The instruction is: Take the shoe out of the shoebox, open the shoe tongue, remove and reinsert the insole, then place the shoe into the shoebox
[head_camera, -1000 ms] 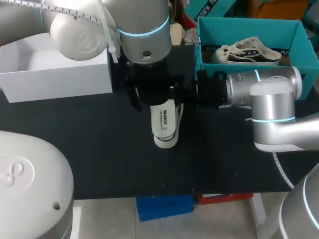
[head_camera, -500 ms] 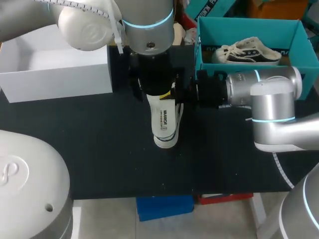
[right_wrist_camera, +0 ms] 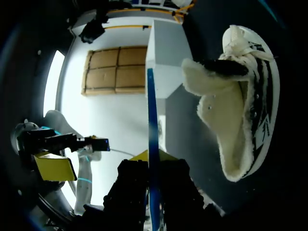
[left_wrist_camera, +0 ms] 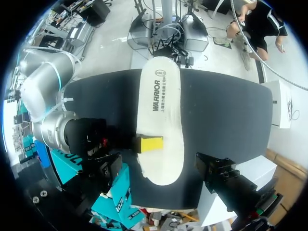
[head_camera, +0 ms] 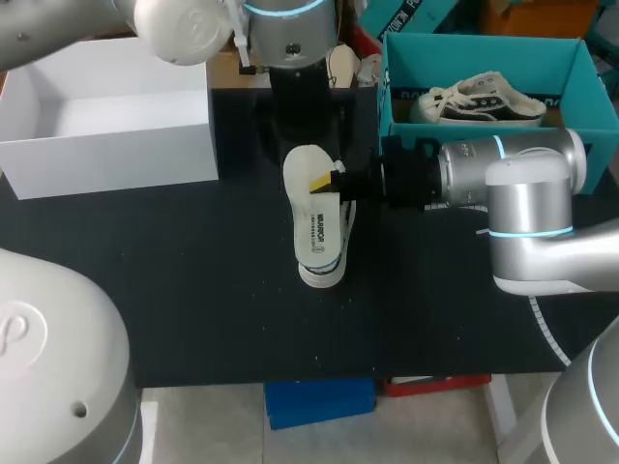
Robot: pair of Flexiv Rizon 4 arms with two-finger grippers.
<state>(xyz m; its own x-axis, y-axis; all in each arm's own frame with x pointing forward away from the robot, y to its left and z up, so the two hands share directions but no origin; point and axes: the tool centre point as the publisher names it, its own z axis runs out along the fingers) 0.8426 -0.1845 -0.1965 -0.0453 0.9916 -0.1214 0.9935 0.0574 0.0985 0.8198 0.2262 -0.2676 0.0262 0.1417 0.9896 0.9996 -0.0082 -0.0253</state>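
Observation:
A cream insole (head_camera: 311,208) is held up above the white shoe (head_camera: 322,271) in the middle of the black table. My right gripper (head_camera: 324,182) comes in from the right and is shut on the insole's right edge, one yellow tip on top. In the right wrist view the insole (right_wrist_camera: 152,120) is edge-on between the fingers of that gripper (right_wrist_camera: 151,161), with the fleece-lined shoe (right_wrist_camera: 240,106) beside it. My left arm (head_camera: 288,39) hangs above the shoe's far end. In the left wrist view my left gripper (left_wrist_camera: 163,175) stands wide open and empty above the insole (left_wrist_camera: 161,110).
An open white shoebox (head_camera: 58,155) stands at the back left. At the back right a teal box (head_camera: 580,68) holds another shoe (head_camera: 484,101). The table's near half holds nothing.
My left arm has drawn back toward the far side, uncovering the insole. The right gripper, insole and shoe have stayed in place.

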